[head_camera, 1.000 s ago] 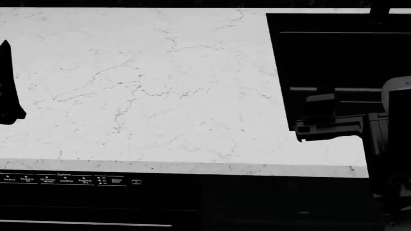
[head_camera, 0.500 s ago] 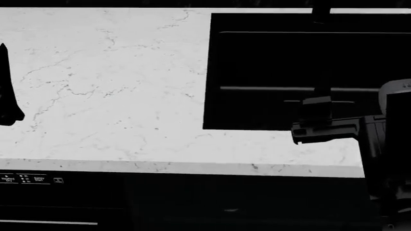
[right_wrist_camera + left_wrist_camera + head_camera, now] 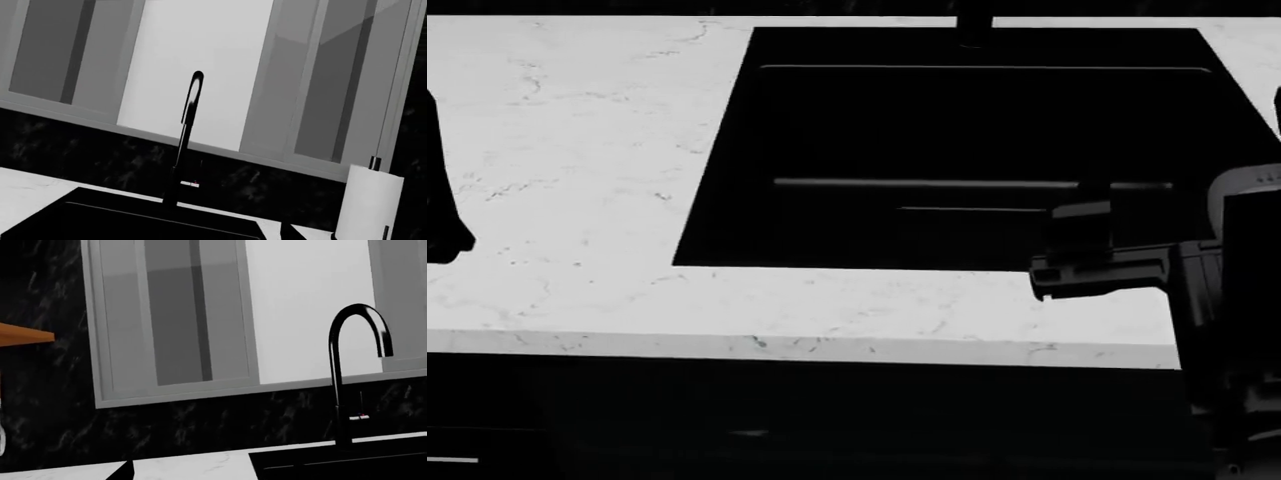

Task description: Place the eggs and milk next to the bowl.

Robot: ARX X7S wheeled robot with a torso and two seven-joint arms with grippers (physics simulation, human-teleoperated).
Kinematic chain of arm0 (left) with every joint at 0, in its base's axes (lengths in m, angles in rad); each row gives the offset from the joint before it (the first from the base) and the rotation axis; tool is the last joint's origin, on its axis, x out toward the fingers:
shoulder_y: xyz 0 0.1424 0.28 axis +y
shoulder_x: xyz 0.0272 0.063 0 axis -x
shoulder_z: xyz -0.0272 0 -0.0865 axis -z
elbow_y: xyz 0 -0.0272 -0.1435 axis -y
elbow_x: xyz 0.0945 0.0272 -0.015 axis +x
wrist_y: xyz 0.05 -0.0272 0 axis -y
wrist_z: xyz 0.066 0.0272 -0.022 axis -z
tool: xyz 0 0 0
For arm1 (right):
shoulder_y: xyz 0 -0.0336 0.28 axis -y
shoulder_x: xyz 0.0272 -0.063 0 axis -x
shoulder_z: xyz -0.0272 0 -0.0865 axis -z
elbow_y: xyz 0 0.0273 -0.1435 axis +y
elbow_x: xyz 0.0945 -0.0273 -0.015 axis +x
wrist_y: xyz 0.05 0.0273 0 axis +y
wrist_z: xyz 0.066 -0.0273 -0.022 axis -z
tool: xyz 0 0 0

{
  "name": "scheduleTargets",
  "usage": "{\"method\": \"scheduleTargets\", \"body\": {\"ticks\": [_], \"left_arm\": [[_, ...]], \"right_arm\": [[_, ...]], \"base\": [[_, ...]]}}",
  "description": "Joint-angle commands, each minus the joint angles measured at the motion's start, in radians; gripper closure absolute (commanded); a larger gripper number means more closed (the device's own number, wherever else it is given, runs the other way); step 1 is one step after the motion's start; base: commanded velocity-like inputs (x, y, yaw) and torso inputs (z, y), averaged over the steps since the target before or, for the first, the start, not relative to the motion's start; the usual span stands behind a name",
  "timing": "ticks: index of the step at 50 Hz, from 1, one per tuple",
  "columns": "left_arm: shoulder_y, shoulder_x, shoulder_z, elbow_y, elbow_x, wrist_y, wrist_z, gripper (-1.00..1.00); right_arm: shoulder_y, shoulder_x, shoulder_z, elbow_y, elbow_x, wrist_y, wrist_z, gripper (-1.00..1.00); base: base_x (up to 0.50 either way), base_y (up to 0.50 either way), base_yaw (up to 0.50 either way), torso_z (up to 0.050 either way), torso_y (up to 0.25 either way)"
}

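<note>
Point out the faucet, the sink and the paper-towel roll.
faucet (image 3: pixel 340 390), left wrist view, on its upright black stem.
sink (image 3: pixel 961 130), head view, on the dark floor of the basin.
paper-towel roll (image 3: pixel 368 205), right wrist view, on the white side of the roll.

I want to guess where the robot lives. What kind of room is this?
It looks like a kitchen. There is a black sink set into a white marble-look counter, a tall curved black tap behind it, and a paper towel roll standing by the window.
</note>
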Motion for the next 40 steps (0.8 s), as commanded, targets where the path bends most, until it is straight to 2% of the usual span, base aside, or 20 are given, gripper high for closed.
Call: {"method": "scheduleTargets", "body": {"ticks": [1,40], "left_arm": [[0.017,0.012,-0.023,0.003,0.019,0.015,0.03,-1.0],[0.02,0.007,-0.012,-0.001,0.017,0.025,0.024,-1.0]], "right_arm": [[-0.013,-0.021,0.027,-0.008,-0.015,0.0,-0.015,-1.0],[-0.028,-0.017,0.034,-0.007,-0.004,-0.009,-0.012,-1.0]], "base": [[0.0,-0.5,0.0,0.0,0.0],[0.0,-0.5,0.0,0.0,0.0]]}}
